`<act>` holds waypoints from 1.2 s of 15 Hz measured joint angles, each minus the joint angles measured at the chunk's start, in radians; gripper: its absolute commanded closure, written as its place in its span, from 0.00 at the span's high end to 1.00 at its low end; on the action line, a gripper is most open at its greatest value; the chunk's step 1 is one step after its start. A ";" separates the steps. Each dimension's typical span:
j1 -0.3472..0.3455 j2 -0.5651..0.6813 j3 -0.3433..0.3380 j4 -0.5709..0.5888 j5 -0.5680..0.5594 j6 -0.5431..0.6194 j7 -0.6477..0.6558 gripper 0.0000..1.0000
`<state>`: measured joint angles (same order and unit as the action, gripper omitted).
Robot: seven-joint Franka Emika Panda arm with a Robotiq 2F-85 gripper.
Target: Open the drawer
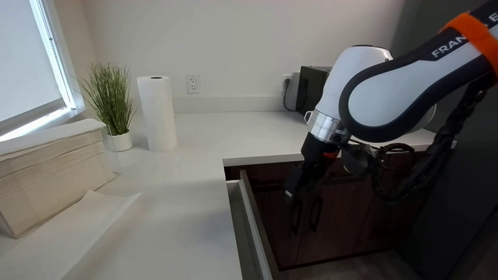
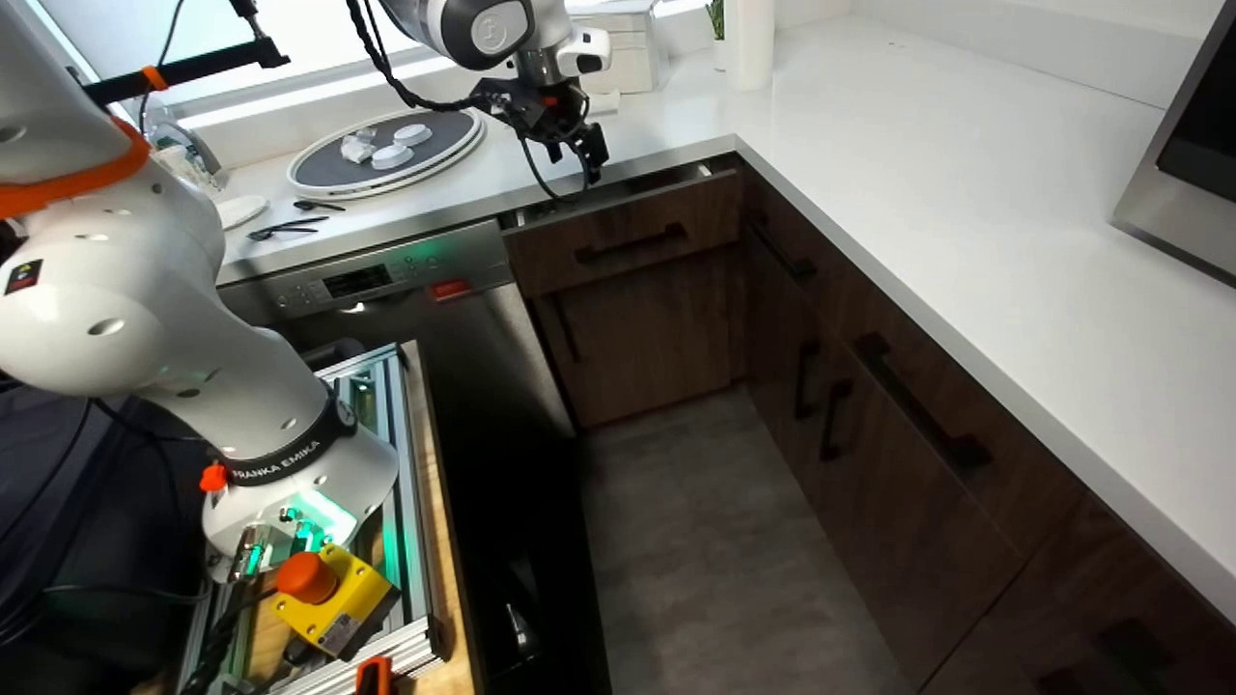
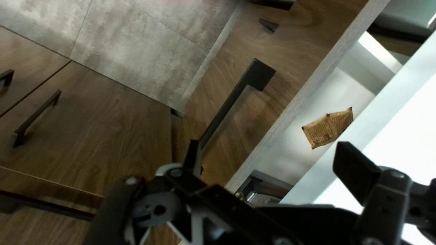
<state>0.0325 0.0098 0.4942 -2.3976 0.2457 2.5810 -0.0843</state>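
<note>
"What's closest in the wrist view?"

"The gripper (image 3: 270,154), across the bottom of the frame, its jaws spread wide."

"And past it?"

"The white counter (image 3: 408,136) at the right edge, then the drawer (image 3: 301,98), standing open and slanting from lower centre to upper right. A creased brown packet (image 3: 328,128) lies inside."

"Where's the handle?"

"The dark handle (image 3: 235,95) runs through mid-frame, its lower end hidden behind one of the jaws. I can't tell whether they touch."

"Farther off?"

"Brown cabinet doors (image 3: 92,132) on the left, then grey floor (image 3: 143,68) toward the top."

"And outside that view?"

"In an exterior view the drawer juts from under the counter at lower centre. Farther back, on the left, stand a paper towel roll (image 1: 157,114) and a potted plant (image 1: 112,101), with an outlet (image 1: 193,84) on the wall (image 1: 241,42) behind."
</note>
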 measured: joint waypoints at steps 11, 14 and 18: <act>0.174 0.178 -0.159 0.184 -0.390 -0.014 -0.237 0.21; 0.182 0.240 -0.160 0.221 -0.397 0.072 -0.284 0.04; 0.182 0.257 -0.161 0.233 -0.397 0.079 -0.295 0.00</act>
<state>0.2144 0.2668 0.3330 -2.1642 -0.1517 2.6596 -0.3792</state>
